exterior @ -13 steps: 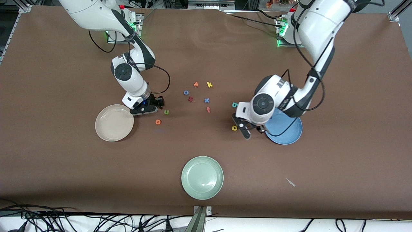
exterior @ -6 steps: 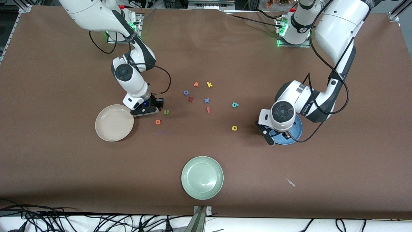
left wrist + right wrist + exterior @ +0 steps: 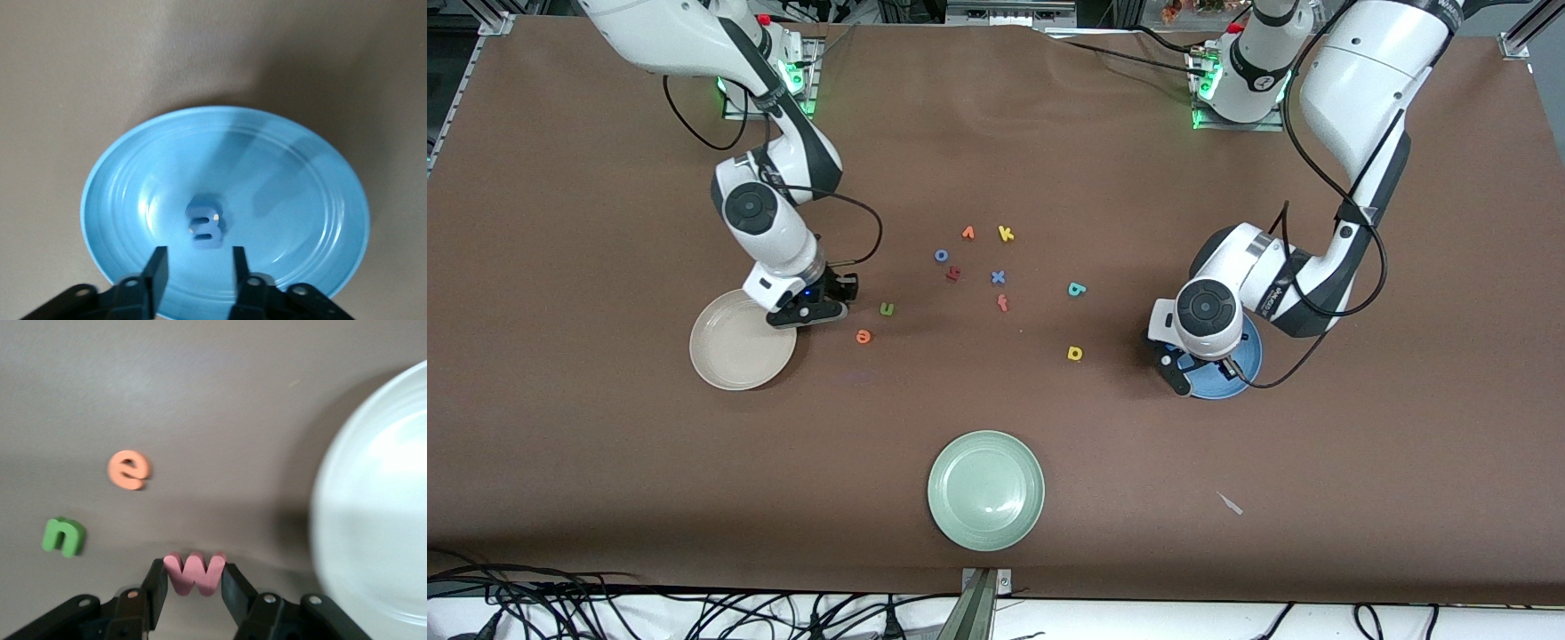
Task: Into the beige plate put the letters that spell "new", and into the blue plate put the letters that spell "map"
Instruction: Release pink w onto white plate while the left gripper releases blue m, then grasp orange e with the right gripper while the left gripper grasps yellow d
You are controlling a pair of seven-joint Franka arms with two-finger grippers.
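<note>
My left gripper (image 3: pixel 197 267) hangs open over the blue plate (image 3: pixel 107 167), and the blue m (image 3: pixel 205 222) lies loose in the plate just past its fingertips. In the front view that gripper (image 3: pixel 1190 378) covers part of the blue plate (image 3: pixel 1240 373). My right gripper (image 3: pixel 193 577) is shut on the salmon w (image 3: pixel 195 570), held just above the table beside the beige plate (image 3: pixel 373 520). The orange e (image 3: pixel 129 469) and green n (image 3: pixel 63 536) lie close by. The yellow letter (image 3: pixel 1074 353) and teal letter (image 3: pixel 1076 289) lie on the table between the two arms.
Other letters lie in a cluster mid-table: blue o (image 3: pixel 941 255), orange v (image 3: pixel 967 233), yellow k (image 3: pixel 1006 234), blue x (image 3: pixel 998 276), red-orange f (image 3: pixel 1002 302). A pale green plate (image 3: pixel 985 489) sits nearer the front camera.
The left arm swung from beside the yellow letter to over the blue plate and opened, dropping the m. The right gripper shut on the w and shifted toward the beige plate.
</note>
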